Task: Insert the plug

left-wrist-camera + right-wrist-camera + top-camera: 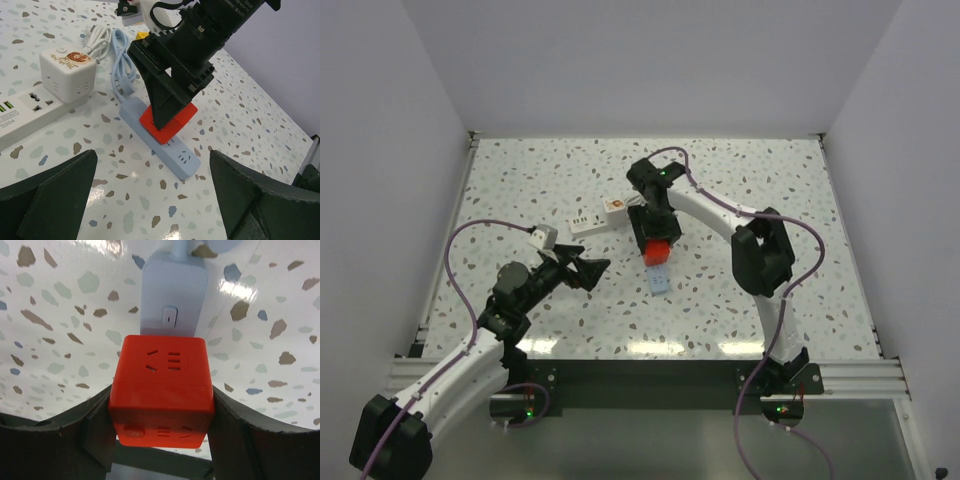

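My right gripper is shut on a red cube plug, its fingers pressed to both sides. The cube sits on top of a pale blue power strip in the table's middle; whether its pins are seated is hidden. In the left wrist view the red cube rests on the blue strip under the right gripper. In the right wrist view the strip runs away from the cube. My left gripper is open and empty, left of the strip, its fingers wide apart.
A white power strip and a white cube socket with an orange logo lie left of the right gripper. The white block at the end of the left arm's purple cable is part of that arm. Coiled white and blue cords lie behind the blue strip.
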Available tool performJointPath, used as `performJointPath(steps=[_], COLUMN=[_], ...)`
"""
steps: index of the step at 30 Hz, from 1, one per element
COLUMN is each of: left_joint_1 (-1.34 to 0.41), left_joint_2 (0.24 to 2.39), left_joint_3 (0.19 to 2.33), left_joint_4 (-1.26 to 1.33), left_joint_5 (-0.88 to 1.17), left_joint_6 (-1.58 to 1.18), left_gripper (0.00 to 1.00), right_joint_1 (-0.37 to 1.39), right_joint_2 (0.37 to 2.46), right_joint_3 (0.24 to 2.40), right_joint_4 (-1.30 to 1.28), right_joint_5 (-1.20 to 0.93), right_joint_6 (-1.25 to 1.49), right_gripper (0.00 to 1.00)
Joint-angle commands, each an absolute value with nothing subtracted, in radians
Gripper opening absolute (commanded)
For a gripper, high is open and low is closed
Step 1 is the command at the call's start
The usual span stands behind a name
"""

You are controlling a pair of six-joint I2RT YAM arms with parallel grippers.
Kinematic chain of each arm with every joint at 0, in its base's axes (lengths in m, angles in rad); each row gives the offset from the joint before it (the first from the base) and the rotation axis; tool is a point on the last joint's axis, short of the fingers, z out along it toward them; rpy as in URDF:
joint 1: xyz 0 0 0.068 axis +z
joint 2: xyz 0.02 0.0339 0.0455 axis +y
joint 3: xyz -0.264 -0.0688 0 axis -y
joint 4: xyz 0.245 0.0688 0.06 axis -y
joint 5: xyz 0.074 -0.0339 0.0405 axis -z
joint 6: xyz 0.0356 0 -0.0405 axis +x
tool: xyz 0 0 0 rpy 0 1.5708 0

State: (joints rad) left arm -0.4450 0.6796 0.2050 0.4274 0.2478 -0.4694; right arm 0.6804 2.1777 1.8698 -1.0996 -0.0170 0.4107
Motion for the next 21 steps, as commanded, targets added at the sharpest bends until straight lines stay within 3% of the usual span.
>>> performJointPath(steps=[1,6,21], left_joint_1=[-0.439,-0.439,-0.439], left_joint_2=[0.673,0.676,0.669], left_joint_3=[0.207,0.207,0.209], left_joint_4=[0.431,0.426,0.42], left_joint_5=[0.226,0.225,0.221], left_joint_6=[-0.454,-0.454,-0.453], left_gripper=[1.0,1.0,1.0], right_joint_1=[0.683,0.686,0.729], right_joint_2=[2.395,2.39,2.221], right_joint_3=[1.79,1.819,1.487], right_joint_4=[-0.753,-0.759,-0.537], right_joint_5=[0.126,0.152,0.235], right_joint_6=[0.305,0.293,0.336], right_gripper=[0.0,0.0,0.0])
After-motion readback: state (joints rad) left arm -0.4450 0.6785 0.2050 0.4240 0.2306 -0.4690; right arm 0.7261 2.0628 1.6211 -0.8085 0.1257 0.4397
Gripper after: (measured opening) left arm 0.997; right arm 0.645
